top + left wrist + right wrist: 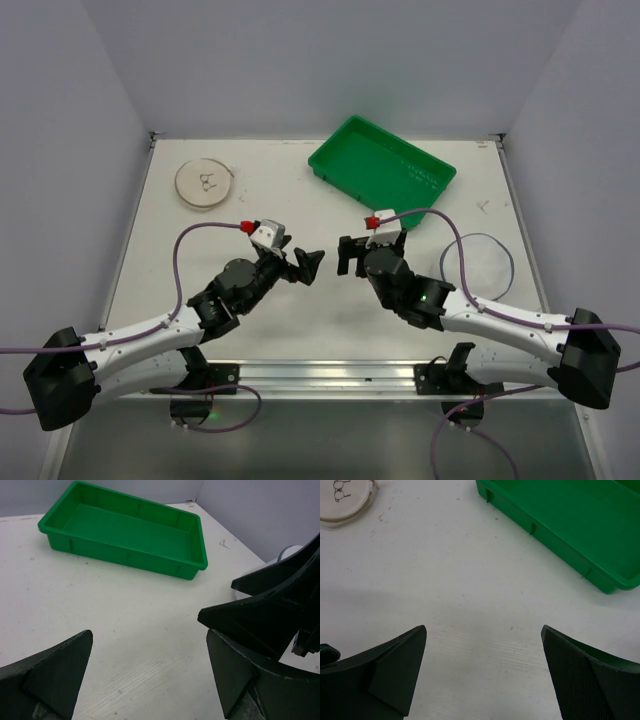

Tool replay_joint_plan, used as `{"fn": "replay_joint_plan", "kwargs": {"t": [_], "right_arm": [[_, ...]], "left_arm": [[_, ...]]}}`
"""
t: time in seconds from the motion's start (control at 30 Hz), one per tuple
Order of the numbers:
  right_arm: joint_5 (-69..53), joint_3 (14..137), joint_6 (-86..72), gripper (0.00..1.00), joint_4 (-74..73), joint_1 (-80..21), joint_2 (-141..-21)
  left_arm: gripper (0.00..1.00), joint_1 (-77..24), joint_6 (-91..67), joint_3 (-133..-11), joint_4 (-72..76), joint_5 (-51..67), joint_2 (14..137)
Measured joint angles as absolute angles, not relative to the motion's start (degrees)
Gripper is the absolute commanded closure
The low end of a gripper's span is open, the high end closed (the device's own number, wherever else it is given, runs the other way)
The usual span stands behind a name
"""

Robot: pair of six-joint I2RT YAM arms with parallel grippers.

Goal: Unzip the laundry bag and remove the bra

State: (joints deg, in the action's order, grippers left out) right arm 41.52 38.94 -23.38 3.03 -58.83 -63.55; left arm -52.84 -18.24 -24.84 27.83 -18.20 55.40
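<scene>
The laundry bag [478, 265] is a round translucent whitish case with a thin dark rim. It lies on the table at the right, beside my right arm, and looks closed. A sliver of it shows in the left wrist view [291, 551] behind the right gripper's dark fingers [260, 615]. The bra is not in view. My left gripper [310, 265] and right gripper [348, 257] face each other over the bare middle of the table, both open and empty. The bag is well to the right of both. Each wrist view shows its jaws spread wide over the white table, left [150, 655] and right [484, 640].
A green rectangular tray [385, 165] sits empty at the back, right of centre; it also shows in the left wrist view [125, 555] and the right wrist view [555, 545]. A flat beige disc [205, 183] lies at the back left, also in the right wrist view [345, 500].
</scene>
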Motion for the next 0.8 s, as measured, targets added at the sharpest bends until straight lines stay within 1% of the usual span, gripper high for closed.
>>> {"fn": "replay_joint_plan", "kwargs": {"t": [0.17, 0.23, 0.43, 0.53, 0.6, 0.7, 0.73, 0.8], "right_arm": [[42.1, 39.1, -23.7, 0.01, 2.5, -58.8, -63.1], [43.3, 40.3, -23.9, 0.01, -0.2, -58.8, -62.9], [50.3, 51.1, -22.0, 0.02, -13.3, -57.9, -63.0], [52.3, 56.4, -22.2, 0.03, -20.9, -53.2, -61.2], [54.9, 58.2, -23.8, 0.04, -26.6, -48.9, -59.4], [59.6, 58.4, -26.0, 0.13, -34.8, -44.1, -56.4], [60.6, 58.4, -26.6, 0.19, -37.0, -43.3, -55.9], [62.2, 58.4, -27.7, 0.22, -40.5, -41.8, -56.1]], "left_arm": [[0.0, -52.8, -18.2, -24.8, 27.9, -18.2, 55.4], [0.0, -52.8, -18.2, -24.8, 27.9, -18.2, 55.4], [0.0, -52.8, -18.2, -24.8, 27.8, -18.2, 55.4], [0.0, -52.8, -18.2, -24.8, 27.8, -18.2, 54.9], [0.0, -52.8, -18.2, -24.8, 27.8, -18.3, 54.5], [0.0, -52.8, -18.2, -24.8, 27.9, -18.3, 54.2], [0.0, -52.8, -18.2, -24.8, 27.9, -18.3, 54.2], [0.0, -52.8, -18.2, -24.8, 27.9, -18.3, 54.2]]}}
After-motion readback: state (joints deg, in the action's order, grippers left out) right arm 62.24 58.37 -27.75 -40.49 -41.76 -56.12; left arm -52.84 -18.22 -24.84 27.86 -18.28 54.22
